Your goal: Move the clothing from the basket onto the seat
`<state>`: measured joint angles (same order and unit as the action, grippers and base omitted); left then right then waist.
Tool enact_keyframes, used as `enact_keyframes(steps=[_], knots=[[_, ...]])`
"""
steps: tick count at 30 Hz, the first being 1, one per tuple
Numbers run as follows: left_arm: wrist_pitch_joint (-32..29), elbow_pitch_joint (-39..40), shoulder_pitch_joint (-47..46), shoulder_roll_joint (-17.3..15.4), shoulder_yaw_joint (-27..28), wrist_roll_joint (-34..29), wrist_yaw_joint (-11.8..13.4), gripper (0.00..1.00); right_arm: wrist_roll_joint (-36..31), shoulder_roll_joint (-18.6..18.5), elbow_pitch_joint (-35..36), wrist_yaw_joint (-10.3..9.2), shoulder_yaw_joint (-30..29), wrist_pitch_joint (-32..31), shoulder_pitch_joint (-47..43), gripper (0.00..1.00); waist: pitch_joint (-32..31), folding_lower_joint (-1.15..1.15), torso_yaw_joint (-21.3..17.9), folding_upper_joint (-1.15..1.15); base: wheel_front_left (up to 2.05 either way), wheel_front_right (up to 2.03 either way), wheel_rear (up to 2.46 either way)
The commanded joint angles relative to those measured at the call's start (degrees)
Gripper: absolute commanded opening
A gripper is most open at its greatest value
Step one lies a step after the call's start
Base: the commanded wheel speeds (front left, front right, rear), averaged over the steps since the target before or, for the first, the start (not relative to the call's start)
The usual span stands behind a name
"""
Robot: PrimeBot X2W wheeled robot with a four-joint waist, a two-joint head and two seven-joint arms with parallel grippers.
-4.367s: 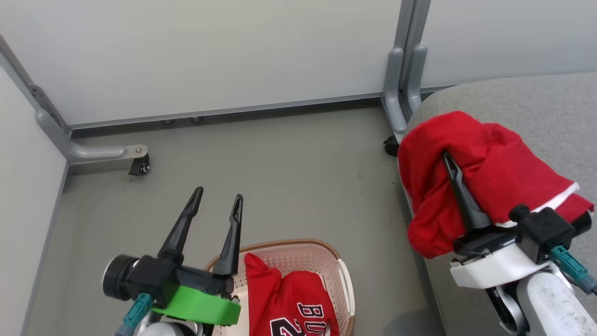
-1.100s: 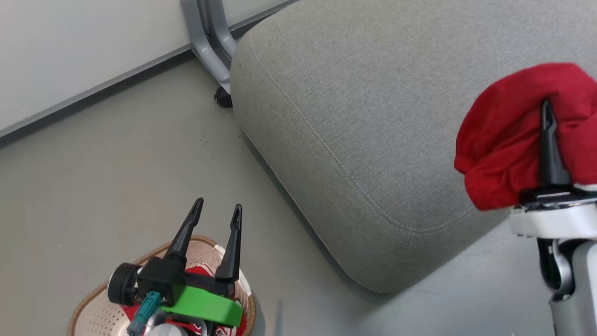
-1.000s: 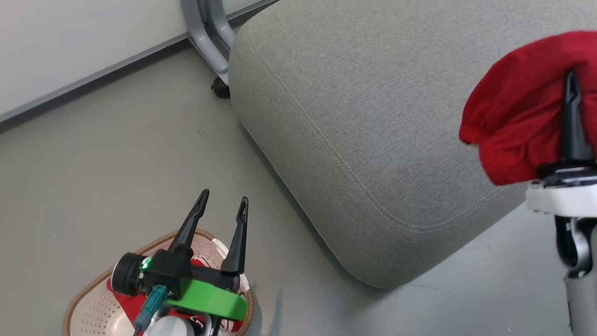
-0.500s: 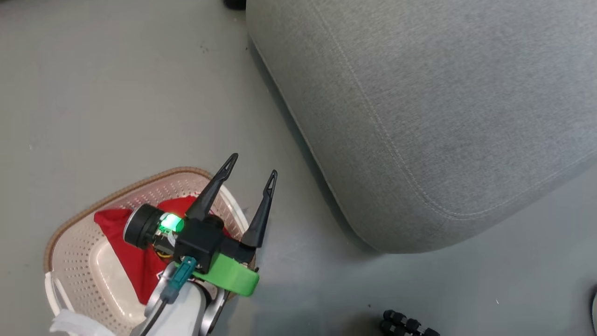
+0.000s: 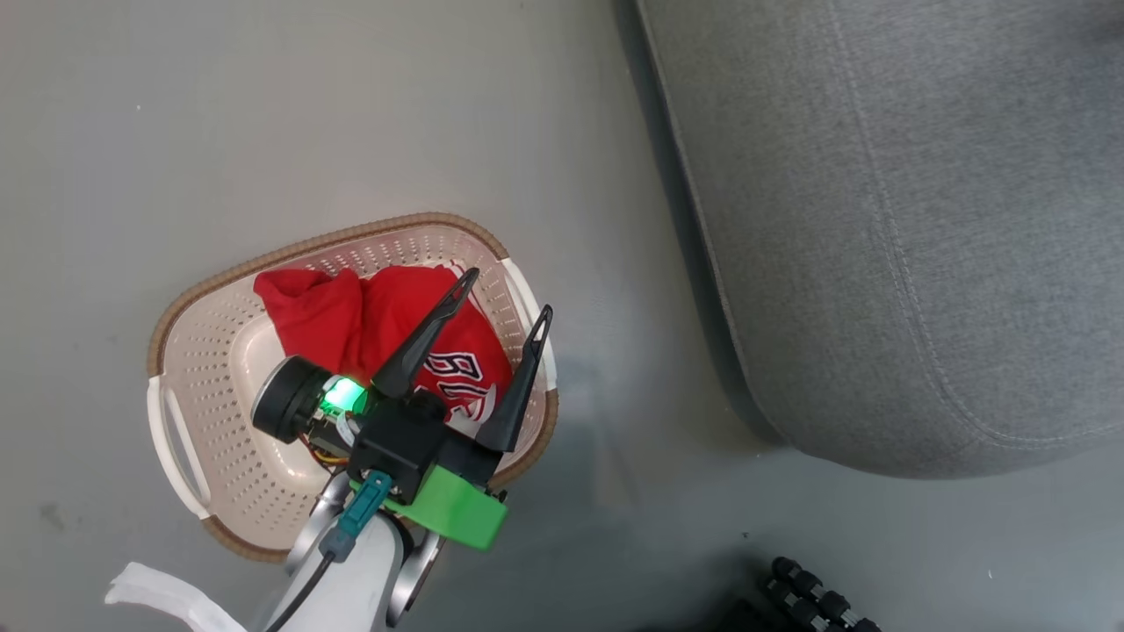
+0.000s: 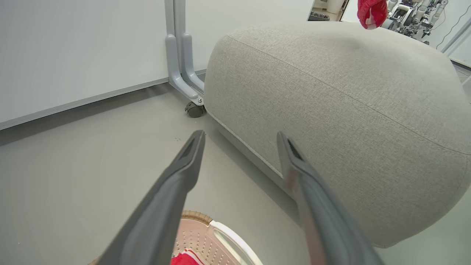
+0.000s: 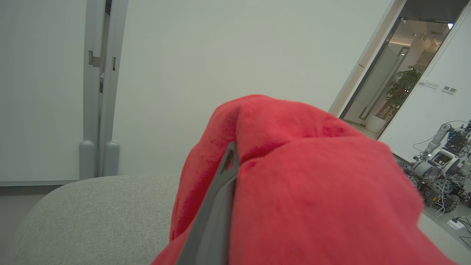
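left gripper fingers spread wide, nothing between them. they hang over the right end of the basket: 1 fingertip above the red jersey, the other above the white side handle. the basket is cream perforated plastic, a rounded rectangle with a brown woven-look rim and 2 white loop handles. the jersey lies crumpled inside, soft and matte, reaching from under the fingers to the far wall. dark letters outlined in white show between the 2 fingers; "bu" reads, the rest is hidden behind a finger. a green plastic collar sits at the finger base.

the seat is off to the right of those fingers and apart from the basket, with smooth grey floor between: grey coarse-woven fabric, a rounded corner, a stitched double seam.

right gripper is clamped on a red garment, fuzzy plain cloth draped over the fingers, 1 dark finger showing in a fold. the seat is below and beyond the fingers; can't tell if the cloth touches it.
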<state>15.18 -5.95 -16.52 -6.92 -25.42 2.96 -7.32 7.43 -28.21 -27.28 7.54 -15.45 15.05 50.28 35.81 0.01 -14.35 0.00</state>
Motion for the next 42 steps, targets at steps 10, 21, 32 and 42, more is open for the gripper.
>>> enact_keyframes(steps=[10, 21, 32, 42], knots=[[-0.1, 1.2, -0.3, 0.7, 1.0, -0.5, -0.2, 1.0, 4.8, -0.2, -21.2, -0.1, 7.1, 0.2, 1.9, 0.0, 4.0, -0.01, 5.5, 0.0, 0.0, 0.0, 0.0], [0.0, 0.5, -1.1, 0.8, 1.1, -0.1, -0.2, 1.0, 12.1, -1.1, -30.8, -0.1, 15.8, 0.1, 4.4, 1.0, 3.0, -0.01, 4.8, 0.0, 0.0, 0.0, 0.0], [0.0, -1.1, 0.4, 2.6, 0.2, 1.5, -0.2, 1.0, 16.1, -2.7, -31.8, -0.1, 23.0, 0.1, -1.0, 1.0, -5.5, -0.01, 4.6, 0.0, 0.0, 0.0, 0.0], [-0.1, -1.3, 4.5, 3.9, 1.2, 3.4, -0.2, 1.0, 24.6, -4.9, -33.2, -0.1, 33.9, 0.0, -4.7, 1.0, -15.7, -0.01, 4.3, 0.0, 0.0, 0.0, 0.0]])
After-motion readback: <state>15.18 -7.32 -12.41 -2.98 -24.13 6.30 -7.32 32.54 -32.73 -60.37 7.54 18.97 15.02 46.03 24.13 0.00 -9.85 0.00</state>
